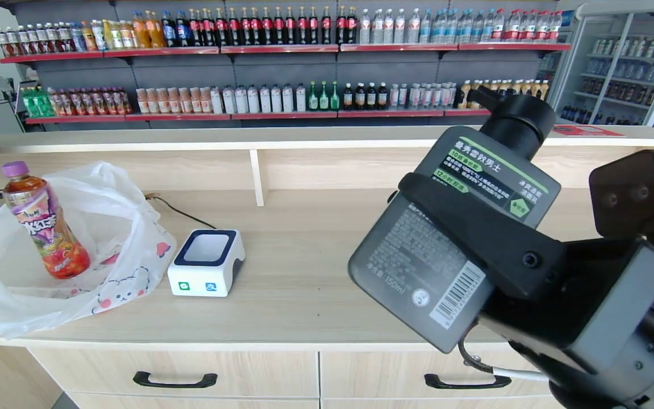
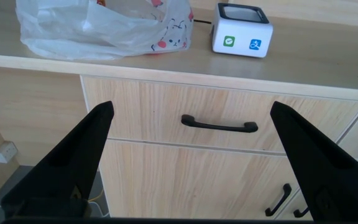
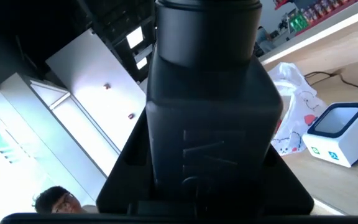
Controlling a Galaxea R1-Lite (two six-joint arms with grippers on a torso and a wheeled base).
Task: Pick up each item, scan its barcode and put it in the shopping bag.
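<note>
My right gripper (image 1: 474, 227) is shut on a dark grey squarish bottle (image 1: 446, 238) with a black cap, held tilted in the air over the right of the counter, its barcode label facing the head camera. In the right wrist view the dark bottle (image 3: 210, 124) stands between the jaws. The white barcode scanner (image 1: 206, 262) sits on the counter left of centre, also scanner (image 2: 242, 29) and scanner (image 3: 339, 132). A white plastic shopping bag (image 1: 117, 238) lies at the far left with a red tea bottle (image 1: 44, 221) in it. My left gripper (image 2: 191, 162) hangs open in front of the counter, before the drawers.
A black cable (image 1: 176, 213) runs from behind the scanner to the bag. The wooden counter (image 1: 304, 284) has a raised back ledge (image 1: 304, 139) and drawers with black handles (image 1: 175, 379) below. Shelves of drinks (image 1: 281, 34) stand behind.
</note>
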